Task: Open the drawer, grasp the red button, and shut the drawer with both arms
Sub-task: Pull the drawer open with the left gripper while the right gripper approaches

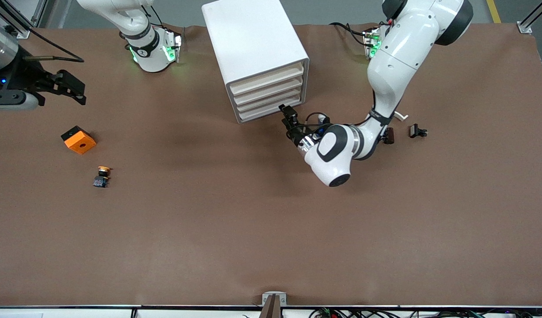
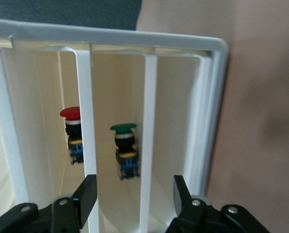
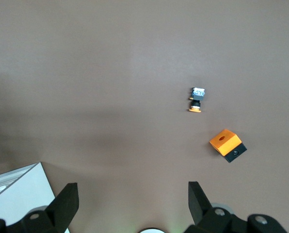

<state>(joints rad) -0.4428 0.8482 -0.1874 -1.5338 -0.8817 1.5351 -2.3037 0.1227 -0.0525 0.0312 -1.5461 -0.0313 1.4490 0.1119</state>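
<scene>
Front view: the white drawer cabinet stands at upper centre on the brown surface. The left pincer, reaching from the base at upper right, sits right at the lowest drawer front, though this view does not settle how its fingers stand. The right pincer hovers at the upper left edge, waiting, its fingers spread and holding nothing. Below it lie the orange cube and the yellow-capped button; two small dark parts rest at centre right.

Left wrist view: the left pincer is released, its fingers straddling a white drawer divider at the bottom of the frame. The button with the red cap lies on its side in a compartment at centre left; a green-capped button lies in the adjoining one.

Right wrist view: the right pincer gapes at the bottom edge.

The red one looks light, rigid plastic with a smooth, rounded cap likely to slip; its squarer body below the cap seems the surer hold.
</scene>
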